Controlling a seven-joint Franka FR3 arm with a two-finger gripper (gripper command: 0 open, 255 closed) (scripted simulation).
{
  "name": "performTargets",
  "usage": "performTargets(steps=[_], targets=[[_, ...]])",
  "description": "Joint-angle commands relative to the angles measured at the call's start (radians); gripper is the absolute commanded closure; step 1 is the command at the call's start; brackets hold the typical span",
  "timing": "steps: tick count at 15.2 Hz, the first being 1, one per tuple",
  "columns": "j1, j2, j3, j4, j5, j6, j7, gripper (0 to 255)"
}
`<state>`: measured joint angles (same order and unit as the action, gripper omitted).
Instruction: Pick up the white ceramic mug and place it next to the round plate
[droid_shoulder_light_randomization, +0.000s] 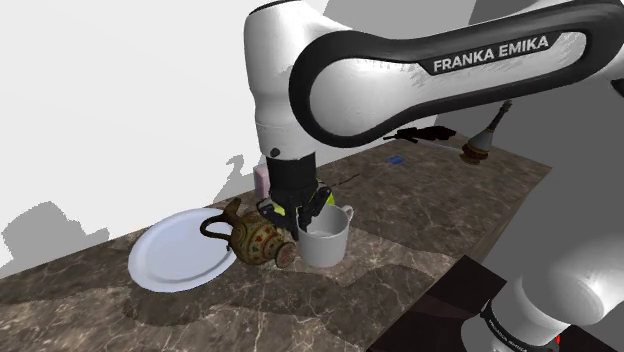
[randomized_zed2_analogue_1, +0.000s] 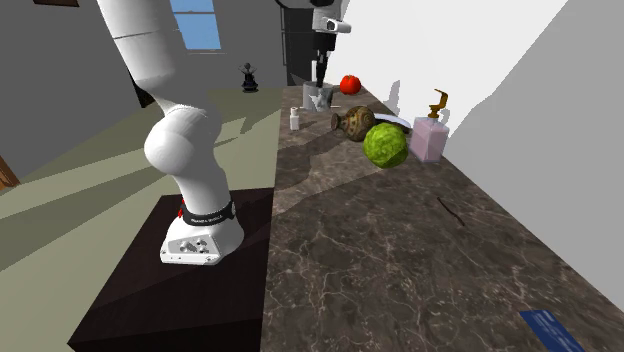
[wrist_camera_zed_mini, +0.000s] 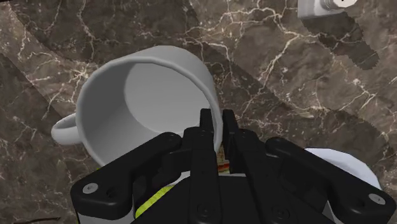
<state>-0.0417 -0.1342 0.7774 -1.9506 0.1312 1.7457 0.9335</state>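
The all-black pincer (wrist_camera_zed_mini: 218, 130) pinches the rim of the plain white handled mug (wrist_camera_zed_mini: 146, 95), one finger inside its wall and one outside. The mug is upright over the dark veined marble table (droid_shoulder_light_randomization: 420, 230), just beside an ornate brown patterned jug (droid_shoulder_light_randomization: 255, 240). The jug lies on its side between the mug and the round white plate (droid_shoulder_light_randomization: 178, 255). The white arm (droid_shoulder_light_randomization: 490, 55) bears "FRANKA EMIKA" in white capitals on a dark band. A flat blue card (randomized_zed2_analogue_1: 552, 331) lies far off; any writing on it is unreadable
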Motion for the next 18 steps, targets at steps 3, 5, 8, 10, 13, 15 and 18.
performTargets(steps=[3,5,8,10,13,15,18], targets=[[0.04,0.216,0.08,0.174,-0.143,-0.015,0.166,255],[0.092,0.327,0.094,0.271,-0.223,-0.039,0.243,255],[0.202,0.486,0.086,0.437,-0.333,-0.093,0.336,255],[0.29,0.588,0.066,0.565,-0.396,-0.14,0.381,255],[0.439,0.743,0.026,0.8,-0.482,-0.23,0.422,255],[0.499,0.804,0.005,0.892,-0.51,-0.258,0.428,255],[0.48,0.797,0.006,0.834,-0.506,-0.211,0.432,255]])
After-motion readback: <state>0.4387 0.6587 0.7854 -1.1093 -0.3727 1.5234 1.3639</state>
